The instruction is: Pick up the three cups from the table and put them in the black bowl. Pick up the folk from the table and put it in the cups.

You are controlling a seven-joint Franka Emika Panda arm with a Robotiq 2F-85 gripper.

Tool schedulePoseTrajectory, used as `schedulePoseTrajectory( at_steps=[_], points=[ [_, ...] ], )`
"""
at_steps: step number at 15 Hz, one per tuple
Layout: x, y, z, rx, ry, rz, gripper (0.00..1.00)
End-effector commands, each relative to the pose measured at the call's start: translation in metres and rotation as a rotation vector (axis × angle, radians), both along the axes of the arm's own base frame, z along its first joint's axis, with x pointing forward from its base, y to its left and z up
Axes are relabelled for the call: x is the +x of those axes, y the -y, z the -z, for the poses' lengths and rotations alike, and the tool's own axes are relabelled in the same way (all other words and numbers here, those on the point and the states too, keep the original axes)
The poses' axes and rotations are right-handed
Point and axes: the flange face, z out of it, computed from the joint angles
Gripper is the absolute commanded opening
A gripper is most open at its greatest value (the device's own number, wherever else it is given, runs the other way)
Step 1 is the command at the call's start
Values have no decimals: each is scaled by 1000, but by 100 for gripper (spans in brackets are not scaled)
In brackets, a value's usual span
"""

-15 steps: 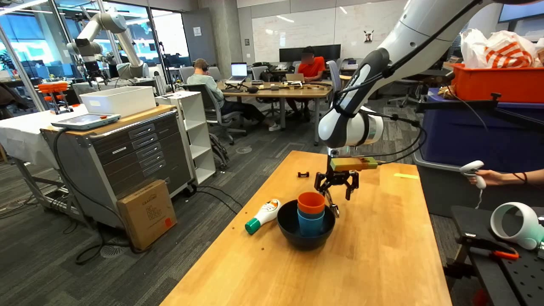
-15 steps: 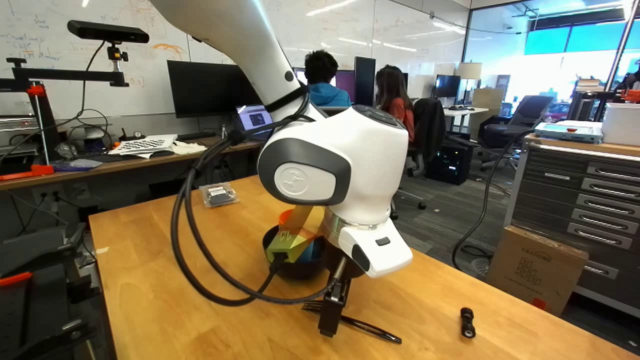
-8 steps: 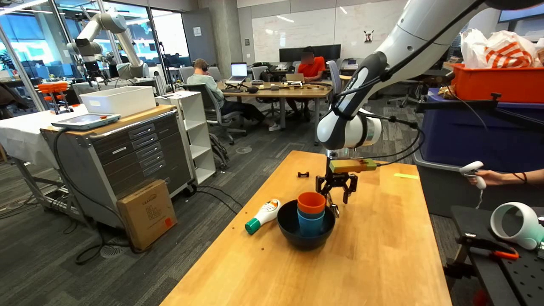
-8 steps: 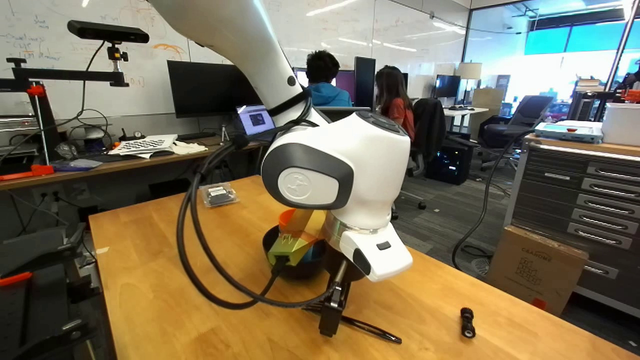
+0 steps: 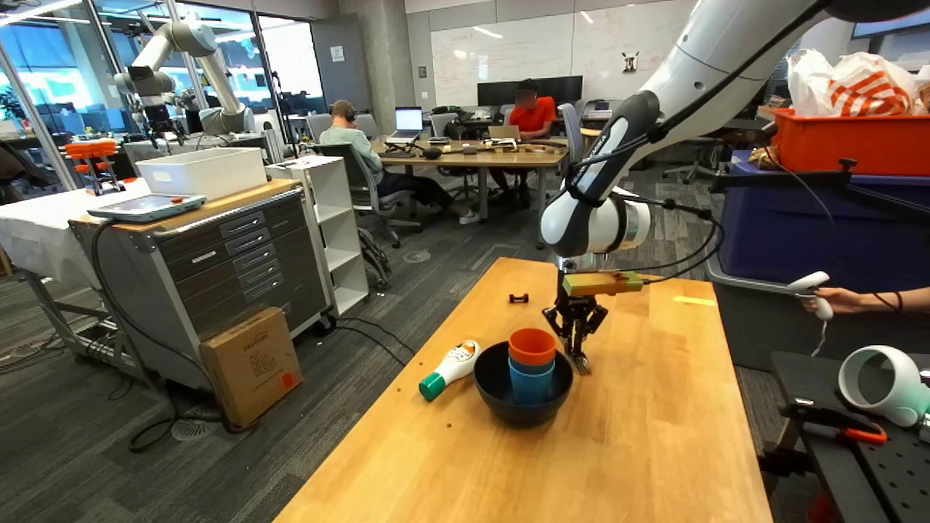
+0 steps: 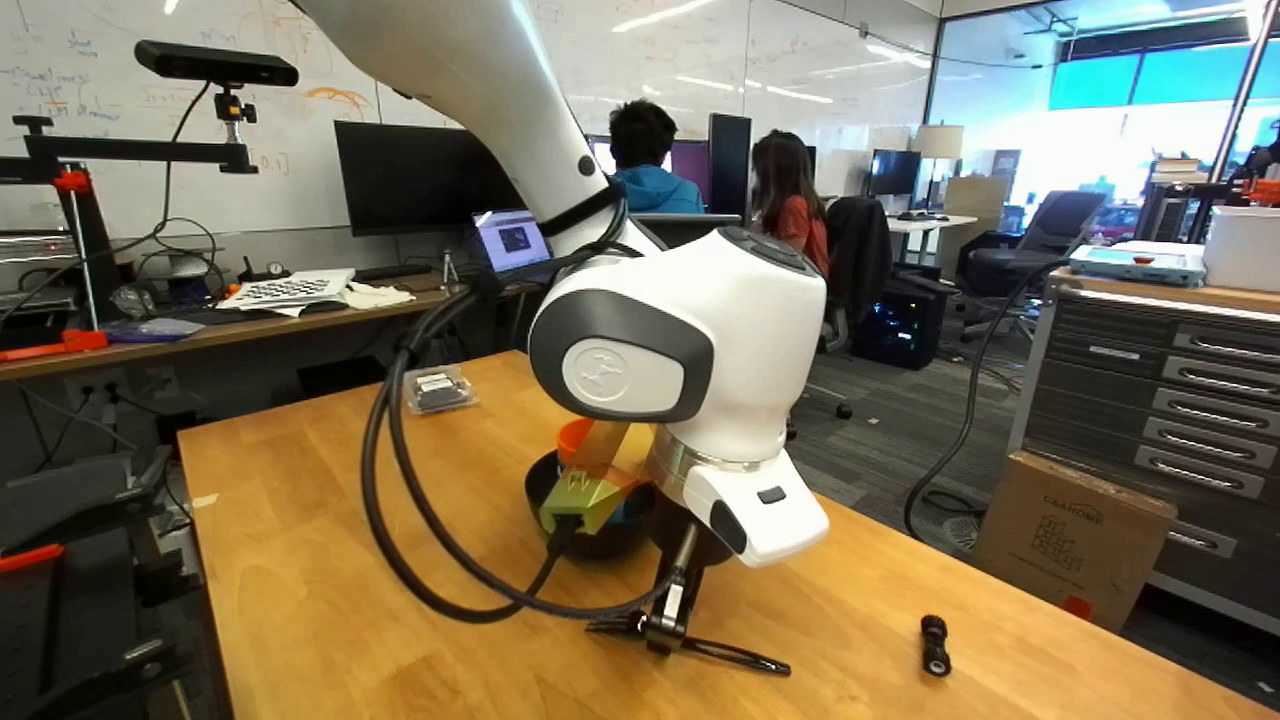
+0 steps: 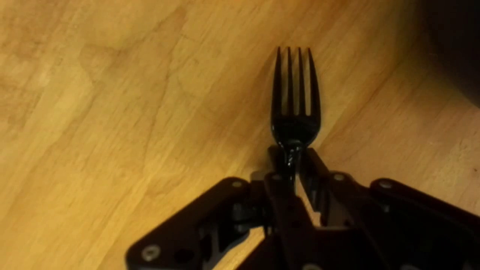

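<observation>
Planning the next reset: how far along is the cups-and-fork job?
Done: the orange cup and blue cup are stacked in the black bowl; whether a third is nested there, I can't tell.
In hand: the gripper looks shut on the neck of the fork.
Left: getting the fork into the cups; it's outside the bowl.

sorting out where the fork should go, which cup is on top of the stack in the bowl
The orange cup: it is highest in the stack inside the black bowl, and the stack's visible part beneath it is blue.
</observation>
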Motion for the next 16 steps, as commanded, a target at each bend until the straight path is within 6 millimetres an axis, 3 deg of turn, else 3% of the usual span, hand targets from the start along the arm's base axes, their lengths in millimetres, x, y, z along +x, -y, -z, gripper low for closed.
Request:
schedulePoseTrajectory(
  at_steps=[1, 3, 11, 16],
  points=[
    [8, 1, -7, 1, 2, -24, 5],
    [9, 0, -12, -7, 12, -30, 10],
    [16, -8, -30, -30, 44, -63, 9],
    [23, -30, -79, -23, 93, -109, 9]
  ],
)
